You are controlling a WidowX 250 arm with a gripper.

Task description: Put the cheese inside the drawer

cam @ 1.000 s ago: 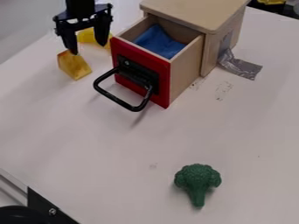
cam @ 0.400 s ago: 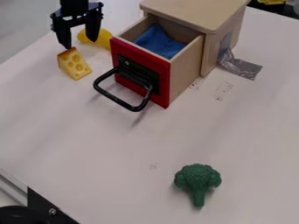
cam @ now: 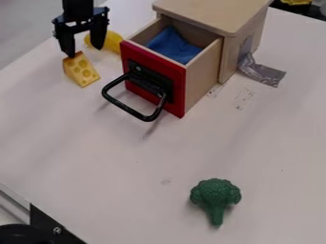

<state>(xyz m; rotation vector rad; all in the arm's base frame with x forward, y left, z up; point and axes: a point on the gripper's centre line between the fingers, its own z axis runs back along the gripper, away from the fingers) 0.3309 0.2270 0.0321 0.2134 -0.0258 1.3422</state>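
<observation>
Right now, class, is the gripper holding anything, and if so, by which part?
Nothing is held: the gripper has its fingers apart, and the cheese sits on the table below.

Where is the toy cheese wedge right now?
In the camera view, the cheese wedge lies on the table at upper left, left of the drawer's black handle, below the gripper.

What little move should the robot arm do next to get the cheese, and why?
Probably shift the open gripper a little until the cheese sits between its fingers. Right now they don't straddle it, and the drawer is already open.
</observation>
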